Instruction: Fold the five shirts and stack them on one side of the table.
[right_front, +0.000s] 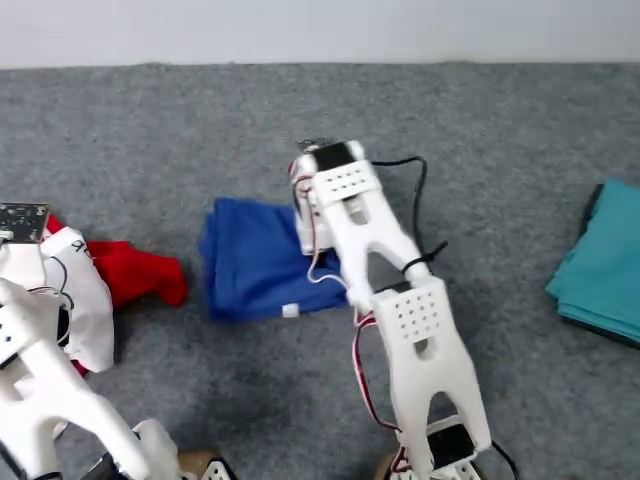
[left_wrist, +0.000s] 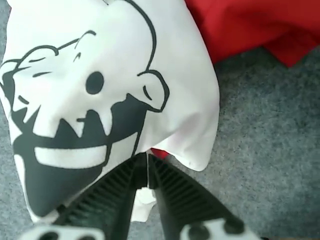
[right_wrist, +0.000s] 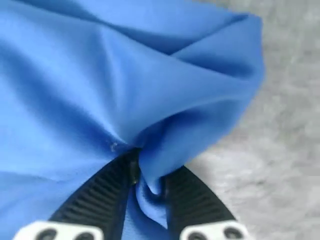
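Observation:
A blue shirt (right_front: 255, 262) lies partly folded in the middle of the grey table. My right gripper (right_wrist: 149, 181) is shut on a bunched fold of the blue shirt (right_wrist: 125, 90) at its right edge, under the right arm (right_front: 345, 205). At the left, a white shirt (right_front: 78, 285) with a black cartoon print rests on top of a red shirt (right_front: 140, 272). My left gripper (left_wrist: 148, 167) is shut on the near edge of the white shirt (left_wrist: 100, 75), with the red shirt (left_wrist: 250, 25) beyond it.
A stack of folded teal shirts (right_front: 605, 265) sits at the right edge of the table. Grey carpet-like surface (right_front: 480, 150) is bare at the back and between the blue shirt and the teal stack. The left arm (right_front: 40, 390) stands at the front left.

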